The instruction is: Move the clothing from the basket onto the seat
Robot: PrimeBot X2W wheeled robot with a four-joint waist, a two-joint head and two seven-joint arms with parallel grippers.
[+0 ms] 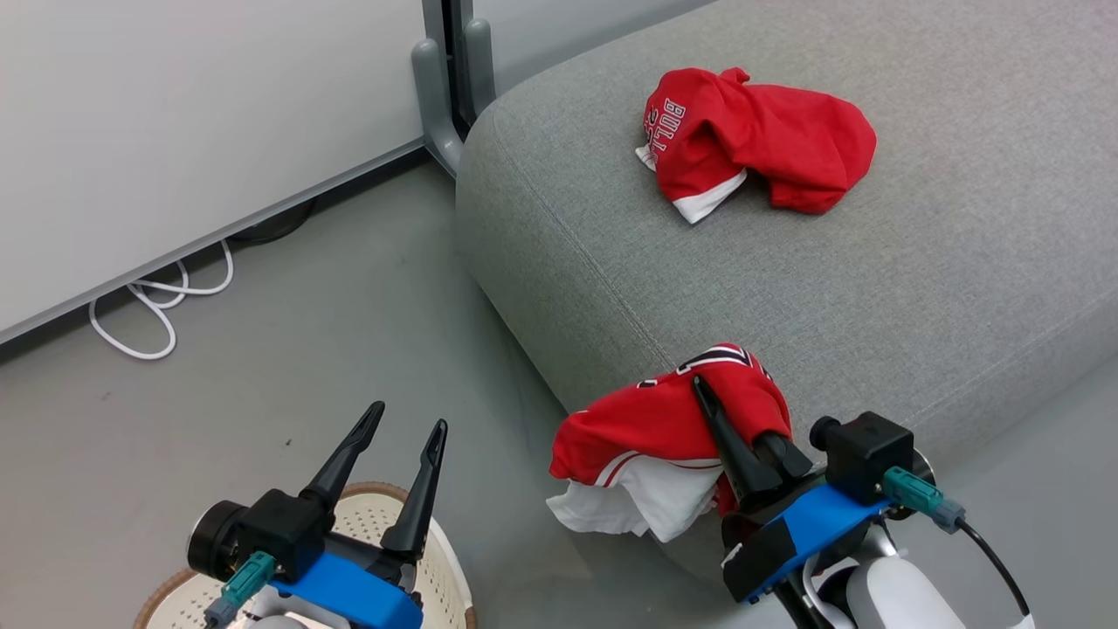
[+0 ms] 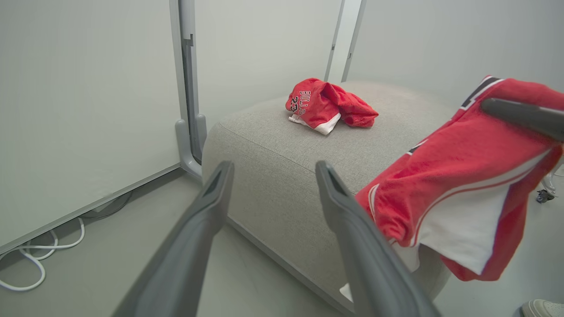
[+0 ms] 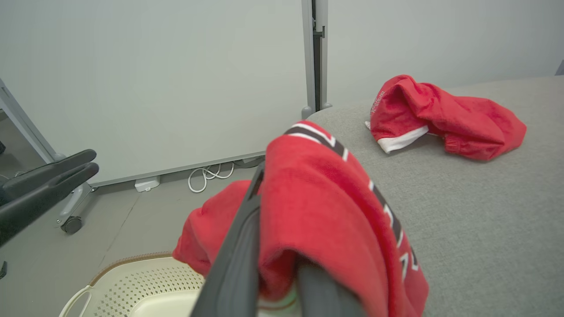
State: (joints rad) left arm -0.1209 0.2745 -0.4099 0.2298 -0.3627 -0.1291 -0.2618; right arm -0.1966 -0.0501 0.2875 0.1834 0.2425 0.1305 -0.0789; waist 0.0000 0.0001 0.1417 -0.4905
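Grey floor (image 1: 306, 393), pale wall panels (image 1: 175, 131) behind, a white cable (image 1: 157, 306) looped at their foot. The big grey seat (image 1: 873, 279) runs across the right of the head view.

On the seat lies one red garment (image 1: 760, 140), crumpled well back from the edge, with its white trim and black lettering turned to the left.

Now the second garment (image 1: 646, 419): it is up in the air, pinched by the right gripper (image 1: 729, 419). The two dark fingers are drawn close together on a fold of red cloth, and the white lining hangs below. It sits right at the seat's near edge. Whether the cloth touches the cushion, I cannot tell.

Down at the lower left is the basket (image 1: 367, 515), cream with a brown rim. The part of its inside on show in the right wrist view is bare perforated plastic, and the rest is hidden behind the cloth and the arm.

The left gripper (image 1: 408, 418) hangs over the basket with its fingers spread wide, well apart from both garments.
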